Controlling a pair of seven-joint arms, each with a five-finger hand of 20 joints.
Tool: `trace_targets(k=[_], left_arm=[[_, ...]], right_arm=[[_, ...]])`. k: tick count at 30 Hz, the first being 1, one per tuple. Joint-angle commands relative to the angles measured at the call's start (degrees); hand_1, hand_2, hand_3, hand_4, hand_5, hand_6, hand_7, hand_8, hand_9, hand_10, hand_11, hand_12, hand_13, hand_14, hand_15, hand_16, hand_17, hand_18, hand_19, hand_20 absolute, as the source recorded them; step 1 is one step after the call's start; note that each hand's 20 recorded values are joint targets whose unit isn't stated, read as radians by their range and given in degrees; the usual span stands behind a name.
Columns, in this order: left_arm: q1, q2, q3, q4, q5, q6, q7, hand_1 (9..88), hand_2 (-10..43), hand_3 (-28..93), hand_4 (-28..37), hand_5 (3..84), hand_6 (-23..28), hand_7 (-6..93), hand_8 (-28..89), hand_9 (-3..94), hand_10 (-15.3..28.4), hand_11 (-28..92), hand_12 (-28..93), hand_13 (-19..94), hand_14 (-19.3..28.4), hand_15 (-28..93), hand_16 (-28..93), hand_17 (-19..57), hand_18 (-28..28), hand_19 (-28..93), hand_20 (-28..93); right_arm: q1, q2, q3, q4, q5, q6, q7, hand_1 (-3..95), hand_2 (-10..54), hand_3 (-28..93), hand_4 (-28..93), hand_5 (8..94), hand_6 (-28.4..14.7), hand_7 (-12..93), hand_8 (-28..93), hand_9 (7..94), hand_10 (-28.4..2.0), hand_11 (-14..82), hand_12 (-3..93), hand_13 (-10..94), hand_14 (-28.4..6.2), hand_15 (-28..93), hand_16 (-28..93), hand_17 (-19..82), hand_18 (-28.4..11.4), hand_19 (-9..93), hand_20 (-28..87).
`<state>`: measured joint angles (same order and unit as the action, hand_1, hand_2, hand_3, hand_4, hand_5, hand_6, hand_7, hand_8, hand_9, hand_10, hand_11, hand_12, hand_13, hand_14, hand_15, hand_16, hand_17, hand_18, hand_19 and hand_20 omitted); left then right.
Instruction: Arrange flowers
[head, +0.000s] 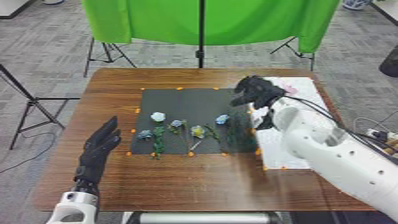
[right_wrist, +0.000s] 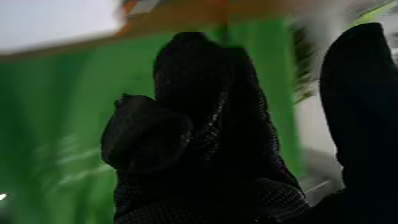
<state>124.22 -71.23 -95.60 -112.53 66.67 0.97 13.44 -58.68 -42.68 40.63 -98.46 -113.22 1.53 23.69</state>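
Taking the dark mat (head: 200, 102) as a clock in the head view, with twelve at the far side, the left hand (head: 99, 142) lies out at eight o'clock over the brown wooden table (head: 133, 187), palm low, fingers straight and pointing roughly to twelve. The right hand (head: 256, 90) is out at about half past one, over the mat's far corner where it meets the white sheet (head: 289, 157); in the right wrist view its thumb stands well apart from the fingers, most of them extended and one bent, with the green cloth (right_wrist: 62, 120) behind. The flowers lie on the mat: a white flower (head: 158, 116) towards nine o'clock, a blue flower (head: 145, 134) at eight, a bluish-violet flower (head: 177, 123) just inside nine, a yellow flower (head: 197, 131) near six with its pale stem running nearer the robot, and another blue bloom (head: 222, 119) at three. Green stems run from the blooms towards the near edge. A pink flower (head: 289, 89) is at two o'clock, on the white sheet, just beside the right hand's wrist. Small orange marks dot the mat's border.
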Motion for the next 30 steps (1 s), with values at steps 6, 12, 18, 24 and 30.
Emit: trace_targets(k=[6, 12, 18, 24, 30], left_arm=[[0.5, -1.02, 0.75, 0.79, 0.2, -0.71, -0.38, 34.9, -9.5, 59, -15.3, 31.1, 3.2, 5.6, -4, 25.5, 8.0, 2, 18, 23, 12.1, 5, 5, 1.9, 10.2, 1, 18], [0.59, -1.03, 0.73, 0.63, 0.11, -0.83, -0.76, 34.9, -9.5, 59, -15.2, 31.2, 3.2, 5.6, -4, 25.6, 8.0, 2, 18, 23, 12.0, 5, 5, 1.8, 10.3, 1, 18], [0.87, -1.14, 0.59, 0.48, 0.04, -0.66, -0.82, 34.9, -9.5, 59, -15.2, 31.2, 3.3, 5.5, -4, 25.7, 8.0, 2, 18, 23, 12.0, 5, 5, 1.8, 10.3, 1, 18], [0.84, -1.01, 0.62, 0.57, 0.1, -1.09, -0.78, 34.7, -9.5, 59, -15.2, 31.2, 3.2, 5.4, -4, 25.8, 8.1, 2, 17, 23, 12.1, 5, 5, 1.7, 10.3, 1, 18], [0.62, -0.93, 0.59, 0.73, 0.22, -1.42, -0.99, 34.8, -9.5, 59, -15.2, 31.3, 3.2, 5.3, -4, 25.9, 8.1, 3, 17, 23, 12.1, 5, 5, 1.7, 10.3, 1, 18]], right_arm=[[9.74, -5.98, -1.76, 25.71, -5.34, -4.79, 12.85, 33.0, -9.5, 61, -16, 40.1, -4.4, 6, -4, 44.0, -20.0, 4.6, 17.9, 82, -7.4, 52, 29, 56, -13.8, 91, 43], [7.85, -7.49, -4.13, 31.6, -5.59, 0.93, 9.58, 36.1, -9.5, 62, -18, 44.1, -1.1, 9, -6, 53.4, -17.6, 7.6, 17.4, 84, -6.1, 52, 27, 58, -13.0, 92, 40], [6.99, -6.42, -7.89, 32.87, -8.67, 13.41, 6.04, 53.4, -9.5, 57, -21, 67.4, 2.3, 19, 0, 79.5, -11.0, 14.1, 23.6, 92, -2.7, 52, 30, 64, -10.6, 93, 45], [-0.35, 1.49, -0.22, 14.35, -10.9, 17.0, 5.79, 61.8, -9.5, 54, -20, 79.2, 1.4, 22, 9, 90.0, -8.8, 6.6, 34.4, 94, -1.7, 53, 31, 67, -9.9, 93, 49], [-7.95, 7.23, 3.77, -2.42, -6.45, 7.83, 2.43, 61.4, -9.5, 55, -19, 79.3, 1.4, 22, 9, 90.1, -8.7, 6.4, 35.1, 94, -1.3, 54, 31, 67, -9.6, 93, 49]])
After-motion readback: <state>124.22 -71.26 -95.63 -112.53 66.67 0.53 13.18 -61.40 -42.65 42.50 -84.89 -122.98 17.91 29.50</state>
